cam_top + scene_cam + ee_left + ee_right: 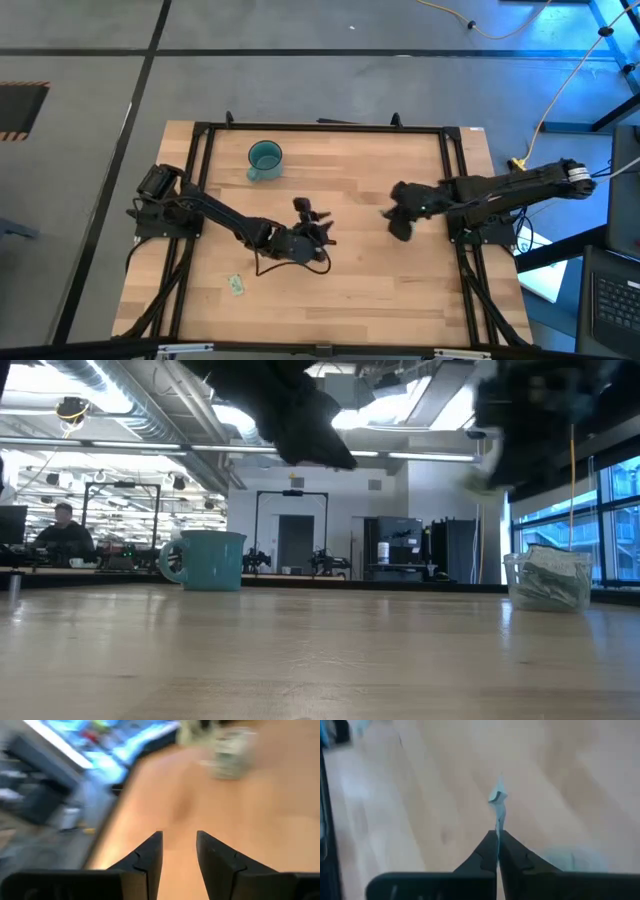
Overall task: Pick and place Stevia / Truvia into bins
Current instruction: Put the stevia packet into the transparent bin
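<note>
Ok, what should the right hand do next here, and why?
Probably carry its sachet over a bin, likely the clear cup, and let go there. The right hand is shut on a pale sachet held clear of the table, and the clear cup holds similar ones. The left hand hangs open mid-table.

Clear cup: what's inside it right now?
Low view: the clear cup holds a crumpled heap of pale sachets filling most of it. How many there are, and what lies at the bottom, can't be seen; the heap covers it.
</note>
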{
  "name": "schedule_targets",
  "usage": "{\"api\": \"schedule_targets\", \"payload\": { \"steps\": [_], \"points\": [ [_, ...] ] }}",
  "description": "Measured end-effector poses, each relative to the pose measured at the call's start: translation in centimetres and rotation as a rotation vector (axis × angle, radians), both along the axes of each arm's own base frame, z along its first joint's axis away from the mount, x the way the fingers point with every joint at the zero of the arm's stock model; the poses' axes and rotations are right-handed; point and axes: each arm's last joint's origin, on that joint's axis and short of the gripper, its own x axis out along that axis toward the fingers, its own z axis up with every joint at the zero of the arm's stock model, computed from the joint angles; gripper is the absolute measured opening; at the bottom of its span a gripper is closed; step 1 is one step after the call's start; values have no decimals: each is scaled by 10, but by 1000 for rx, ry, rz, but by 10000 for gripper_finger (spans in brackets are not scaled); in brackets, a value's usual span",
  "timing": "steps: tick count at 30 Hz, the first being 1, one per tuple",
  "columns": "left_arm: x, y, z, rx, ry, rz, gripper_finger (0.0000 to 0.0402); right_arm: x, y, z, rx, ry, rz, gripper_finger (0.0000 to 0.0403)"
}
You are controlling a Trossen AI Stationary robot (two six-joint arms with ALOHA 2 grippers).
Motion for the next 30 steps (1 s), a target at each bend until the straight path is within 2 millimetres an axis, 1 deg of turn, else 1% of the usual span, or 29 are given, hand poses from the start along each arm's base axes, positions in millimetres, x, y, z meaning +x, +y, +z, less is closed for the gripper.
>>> {"api": "schedule_targets", "payload": {
  "steps": [3,6,9,13,19,30],
  "points": [
    [-1,4,-8,-126,73,-89,106,-17,0,0,89,94,1,5],
    [-2,7,-15,-261,156,-167,100,-24,1,-2,138,158,30,5],
    [-5,8,-21,-407,245,-270,96,-27,2,-4,151,203,81,5],
    [-7,6,-25,-552,327,-379,93,-25,2,-7,95,223,131,6],
    [-8,6,-25,-571,340,-398,93,-18,2,-17,43,281,157,6],
    [-9,6,-26,-573,356,-390,90,-7,3,-38,36,427,153,6]
  ]
}}
